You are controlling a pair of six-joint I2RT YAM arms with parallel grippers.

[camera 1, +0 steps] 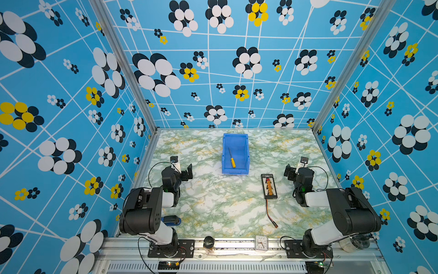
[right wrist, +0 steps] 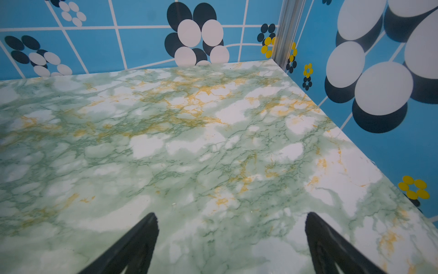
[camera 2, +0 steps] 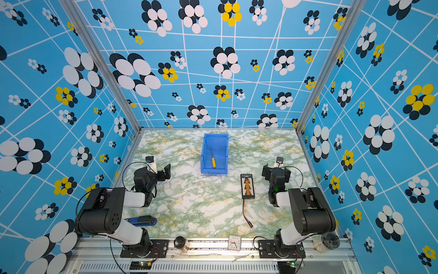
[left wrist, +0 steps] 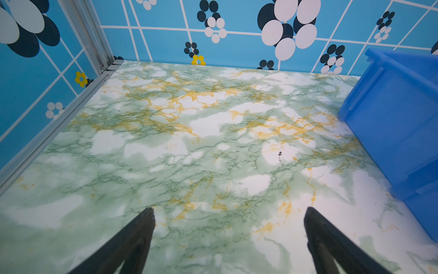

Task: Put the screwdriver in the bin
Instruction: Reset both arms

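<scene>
Left gripper [left wrist: 228, 210] and right gripper [right wrist: 231, 213] gape empty either side of bin [camera 1: 235, 135], screwdriver [camera 1: 231, 157] lying inside; careless sweep could nudge bin.

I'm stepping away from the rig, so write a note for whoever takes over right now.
Left gripper: open, empty, above the table, off to the side of the bin.
Right gripper: open, empty, above the table.
Screwdriver: lying inside the bin, yellow handle toward the low front lip.
Done: the screwdriver is in the bin.
Left: nothing that shows.
</scene>
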